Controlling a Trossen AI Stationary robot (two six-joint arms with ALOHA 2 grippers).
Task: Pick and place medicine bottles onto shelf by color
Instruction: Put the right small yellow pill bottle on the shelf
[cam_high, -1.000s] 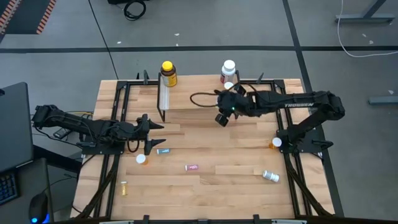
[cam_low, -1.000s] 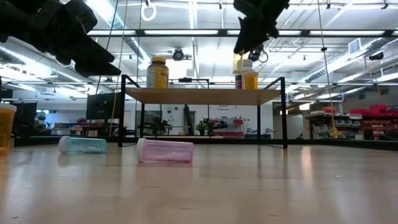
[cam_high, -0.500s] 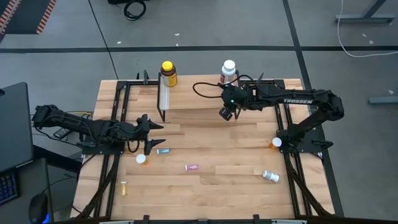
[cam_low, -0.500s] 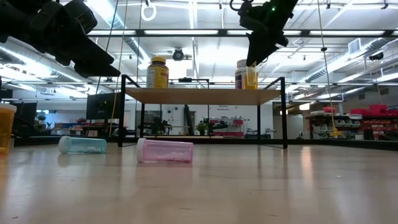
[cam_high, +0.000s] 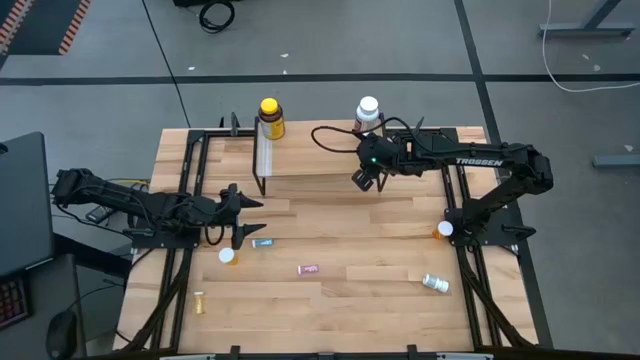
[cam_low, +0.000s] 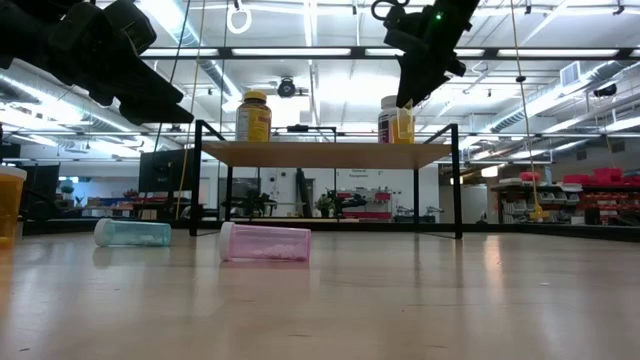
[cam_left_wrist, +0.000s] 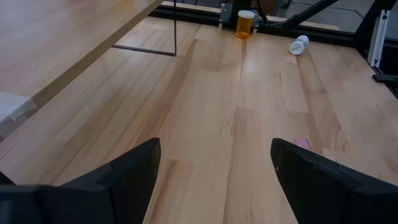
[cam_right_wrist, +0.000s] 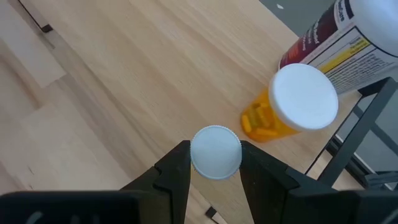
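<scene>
Right tool (cam_right_wrist: 215, 163) shifted shelfward, vial (cam_right_wrist: 216, 151) clamped

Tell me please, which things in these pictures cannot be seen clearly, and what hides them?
- Bottle held by the right gripper: in the right wrist view only its white cap shows; its body colour is hidden beneath it.
- Orange vial on the shelf: in the high view the right arm covers it.
- Big white bottle: cut off by the right wrist view's edge.
- Yellow vial: too small in the high view for any detail.
</scene>
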